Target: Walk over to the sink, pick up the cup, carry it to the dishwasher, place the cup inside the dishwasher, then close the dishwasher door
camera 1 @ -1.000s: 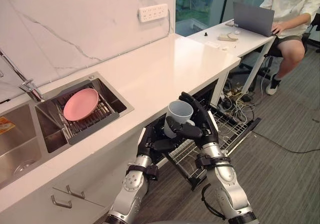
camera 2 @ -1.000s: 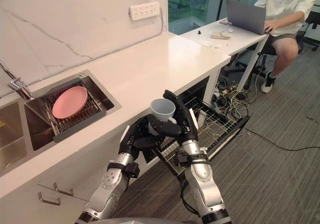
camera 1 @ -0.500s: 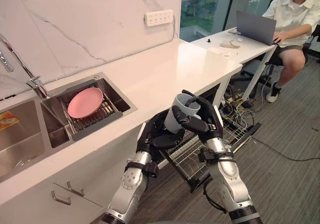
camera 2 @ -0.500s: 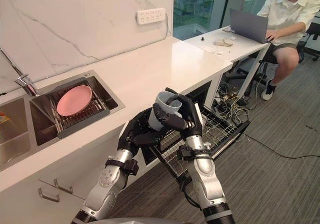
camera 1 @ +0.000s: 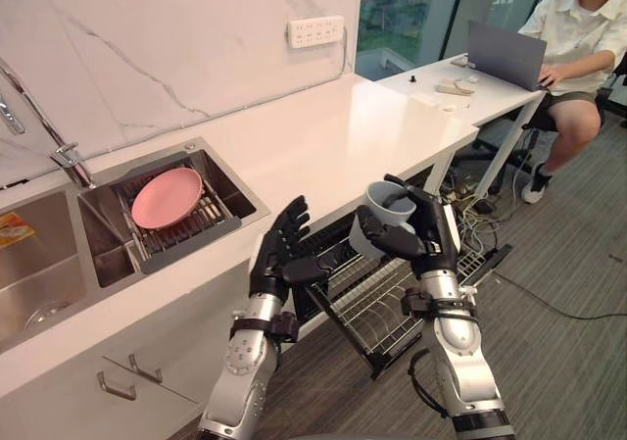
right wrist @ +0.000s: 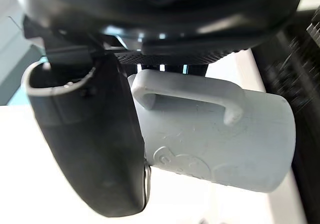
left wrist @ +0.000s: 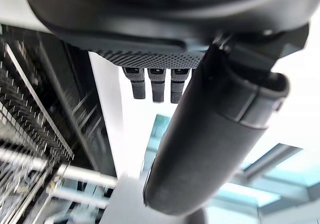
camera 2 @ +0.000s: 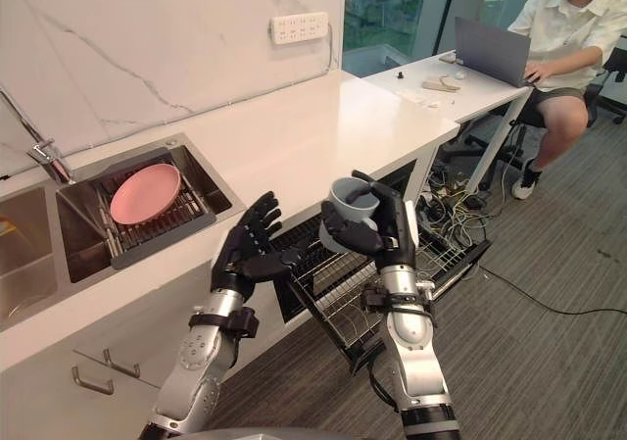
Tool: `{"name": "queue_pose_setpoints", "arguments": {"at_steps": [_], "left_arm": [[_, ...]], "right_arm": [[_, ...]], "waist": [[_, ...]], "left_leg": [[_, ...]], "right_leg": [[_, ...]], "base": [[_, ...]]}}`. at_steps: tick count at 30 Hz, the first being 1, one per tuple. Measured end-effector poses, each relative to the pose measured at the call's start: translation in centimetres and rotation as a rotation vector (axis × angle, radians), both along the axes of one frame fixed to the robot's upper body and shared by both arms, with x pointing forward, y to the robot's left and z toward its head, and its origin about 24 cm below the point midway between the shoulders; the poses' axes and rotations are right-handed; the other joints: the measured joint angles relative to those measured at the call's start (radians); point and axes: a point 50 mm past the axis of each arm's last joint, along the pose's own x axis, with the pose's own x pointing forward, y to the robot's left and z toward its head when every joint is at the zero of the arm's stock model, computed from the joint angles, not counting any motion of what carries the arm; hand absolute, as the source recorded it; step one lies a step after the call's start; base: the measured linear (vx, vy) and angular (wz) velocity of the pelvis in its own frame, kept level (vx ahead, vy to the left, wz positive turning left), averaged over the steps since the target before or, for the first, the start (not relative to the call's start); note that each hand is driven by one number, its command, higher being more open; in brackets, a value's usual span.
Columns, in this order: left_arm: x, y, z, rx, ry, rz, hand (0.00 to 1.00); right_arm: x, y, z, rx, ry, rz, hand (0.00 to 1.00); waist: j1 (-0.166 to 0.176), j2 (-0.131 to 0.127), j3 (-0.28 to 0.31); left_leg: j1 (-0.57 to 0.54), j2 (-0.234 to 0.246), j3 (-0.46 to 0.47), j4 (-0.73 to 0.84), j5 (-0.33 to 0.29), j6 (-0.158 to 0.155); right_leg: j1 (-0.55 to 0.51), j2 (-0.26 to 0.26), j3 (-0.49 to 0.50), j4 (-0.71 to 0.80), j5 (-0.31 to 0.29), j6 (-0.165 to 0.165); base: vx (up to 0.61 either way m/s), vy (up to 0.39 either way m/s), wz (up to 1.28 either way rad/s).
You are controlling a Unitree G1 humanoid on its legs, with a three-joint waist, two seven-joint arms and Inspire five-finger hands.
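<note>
In the left eye view you have the cup (camera 1: 382, 213) in your right hand (camera 1: 431, 244). Its thumb is on the cup's outside and a finger reaches over the rim into the cup, and the mouth faces up, tipped a little. The cup hangs in the air over the pulled-out dishwasher rack (camera 1: 377, 303), just off the edge of the white table (camera 1: 323, 141). Your left hand (camera 1: 279, 254) is raised beside it, apart from the cup, fingers straight and spread, holding nothing. Further along the table a pink plate (camera 1: 165, 197) lies on a grid in the sink (camera 1: 253, 208). A person (camera 1: 578, 28) sits at a laptop (camera 1: 505, 53) past the table's far end.

The right eye view gives you the same layout — cup above the wire rack, left hand on the sink side of it.

In the left wrist view the fingers (left wrist: 152, 84) reach straight out and the thumb (left wrist: 215, 134) crosses in front, nothing between them; the rack's wires show beyond.

In the right wrist view the cup lies against the palm with its handle toward the camera — the thumb (right wrist: 95, 144) is pressed on its wall.
</note>
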Motion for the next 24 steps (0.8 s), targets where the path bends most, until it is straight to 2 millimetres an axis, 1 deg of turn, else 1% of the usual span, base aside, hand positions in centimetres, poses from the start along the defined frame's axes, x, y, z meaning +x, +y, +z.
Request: {"name": "queue_pose_setpoints", "arguments": {"at_steps": [2, 4, 5, 6, 7, 9, 10, 12, 13, 14, 16, 17, 18, 19, 20, 22, 24], "left_arm": [[-0.6, 0.4, -0.8, 0.006, 0.033, 0.006, 0.90], [-1.2, 0.4, -1.9, 0.014, 0.081, -0.011, 0.90], [-1.6, 0.5, -3.0, 0.024, 0.124, -0.025, 0.90], [-2.1, 0.4, -4.0, 0.035, 0.168, -0.042, 0.90], [-2.3, 0.5, -4.5, 0.044, 0.189, -0.053, 0.90], [-3.6, 1.1, -6.3, 0.071, 0.272, -0.073, 0.90], [-3.9, 1.2, -6.7, 0.077, 0.290, -0.075, 0.90], [-4.7, 1.9, -7.9, 0.102, 0.350, -0.077, 0.90], [-5.0, 2.7, -8.6, 0.117, 0.383, -0.066, 0.90], [-5.1, 2.8, -8.7, 0.119, 0.389, -0.061, 0.90], [-5.1, 4.5, -9.3, 0.136, 0.421, -0.005, 0.90], [-5.0, 4.9, -9.5, 0.141, 0.428, 0.010, 0.90], [-4.9, 5.6, -9.8, 0.151, 0.447, 0.037, 0.90], [-4.7, 6.2, -10.2, 0.160, 0.462, 0.060, 0.90], [-4.4, 6.4, -10.2, 0.164, 0.465, 0.070, 0.90], [-3.7, 7.2, -10.6, 0.175, 0.484, 0.117, 0.90], [-3.3, 7.7, -10.7, 0.180, 0.493, 0.151, 0.90]], "right_arm": [[0.0, -0.5, -0.2, -0.027, 0.011, -0.008, 0.30], [0.0, -0.8, -0.3, -0.064, 0.020, -0.008, 0.30], [0.1, -0.9, -0.6, -0.086, 0.035, -0.002, 0.30], [0.2, -1.1, -1.2, -0.106, 0.061, 0.006, 0.30], [0.2, -1.2, -1.6, -0.116, 0.079, 0.009, 0.30], [0.8, -1.8, -3.2, -0.163, 0.163, 0.011, 0.30], [0.8, -2.0, -3.6, -0.176, 0.183, 0.009, 0.30], [1.2, -2.9, -4.6, -0.214, 0.242, 0.000, 0.30], [1.8, -3.5, -4.9, -0.241, 0.262, -0.005, 0.30], [1.9, -3.6, -4.9, -0.247, 0.266, -0.006, 0.30], [3.9, -4.3, -4.2, -0.290, 0.262, -0.016, 0.30], [4.4, -4.5, -3.9, -0.300, 0.261, -0.021, 0.30], [5.4, -4.9, -3.6, -0.318, 0.265, -0.034, 0.30], [6.3, -5.4, -3.0, -0.337, 0.262, -0.051, 0.30], [6.8, -5.7, -2.6, -0.346, 0.258, -0.060, 0.30], [9.0, -6.5, -0.9, -0.374, 0.245, -0.102, 0.30], [10.0, -7.1, -0.1, -0.386, 0.252, -0.132, 0.30]], "waist": [[0.003, -0.001, 0.000], [0.006, -0.002, 0.000], [0.006, -0.002, 0.000], [0.006, -0.005, 0.000], [0.008, -0.006, 0.000], [0.010, -0.015, 0.007], [0.012, -0.017, 0.009], [0.022, -0.020, 0.021], [0.028, -0.019, 0.055], [0.029, -0.020, 0.064], [0.034, -0.016, 0.126], [0.034, -0.014, 0.142], [0.043, -0.011, 0.172], [0.060, -0.005, 0.207], [0.064, -0.001, 0.223], [0.076, 0.019, 0.280], [0.085, 0.028, 0.316]], "left_leg": [[-0.006, -0.001, -0.003, -0.002, 0.000, 0.000], [-0.016, -0.002, -0.008, -0.003, 0.001, 0.000], [-0.023, -0.002, -0.013, -0.003, 0.003, 0.000], [-0.028, -0.002, -0.019, -0.003, 0.004, 0.001], [-0.031, -0.002, -0.022, -0.002, 0.004, 0.001], [-0.044, -0.002, -0.027, 0.001, 0.004, 0.001], [-0.054, -0.003, -0.030, 0.002, 0.005, 0.000], [-0.083, -0.003, -0.041, 0.011, 0.008, 0.001], [-0.096, -0.004, -0.049, 0.021, 0.010, 0.001], [-0.100, -0.004, -0.050, 0.024, 0.010, 0.001], [-0.161, -0.004, -0.067, 0.063, 0.012, 0.002], [-0.175, -0.004, -0.074, 0.072, 0.014, 0.002], [-0.203, -0.004, -0.083, 0.089, 0.017, 0.001], [-0.222, -0.004, -0.088, 0.099, 0.020, 0.001], [-0.238, -0.004, -0.091, 0.109, 0.021, 0.001], [-0.296, -0.010, -0.109, 0.127, 0.039, 0.005], [-0.317, -0.013, -0.122, 0.125, 0.054, 0.005]], "right_leg": [[-0.004, -0.001, -0.003, -0.004, 0.001, 0.001], [-0.011, -0.001, -0.008, -0.007, 0.001, 0.002], [-0.014, -0.001, -0.014, -0.009, 0.001, 0.002], [-0.013, -0.002, -0.021, -0.014, 0.001, 0.002], [-0.014, -0.001, -0.024, -0.015, 0.001, 0.002], [-0.021, 0.000, -0.028, -0.017, 0.001, 0.001], [-0.026, 0.000, -0.030, -0.017, 0.001, 0.001], [-0.048, -0.001, -0.041, -0.011, 0.001, 0.001], [-0.055, -0.003, -0.049, -0.003, 0.001, 0.001], [-0.058, -0.003, -0.051, -0.001, 0.001, 0.001], [-0.106, -0.006, -0.065, 0.026, 0.002, -0.001], [-0.116, -0.006, -0.071, 0.032, 0.003, -0.002], [-0.139, -0.008, -0.082, 0.049, 0.002, -0.004], [-0.160, -0.010, -0.084, 0.069, -0.001, -0.008], [-0.175, -0.013, -0.087, 0.082, -0.002, -0.009], [-0.240, -0.025, -0.102, 0.135, -0.010, -0.014], [-0.271, -0.034, -0.111, 0.167, -0.018, -0.015]], "base": [[0.01, -0.008, 0.04], [0.03, -0.011, 0.08], [0.03, -0.020, 0.15], [0.03, -0.021, 0.16], [0.02, -0.025, 0.14], [0.00, -0.016, 0.08], [-0.03, -0.014, 0.12], [-0.05, -0.009, 0.17], [-0.03, -0.003, 0.14], [-0.09, 0.004, 0.17], [-0.11, 0.012, 0.20], [-0.10, 0.012, 0.29], [-0.10, 0.010, 0.23], [-0.11, 0.011, 0.19], [-0.12, 0.017, 0.15], [-0.14, 0.028, 0.22], [-0.11, 0.023, 0.20]]}}
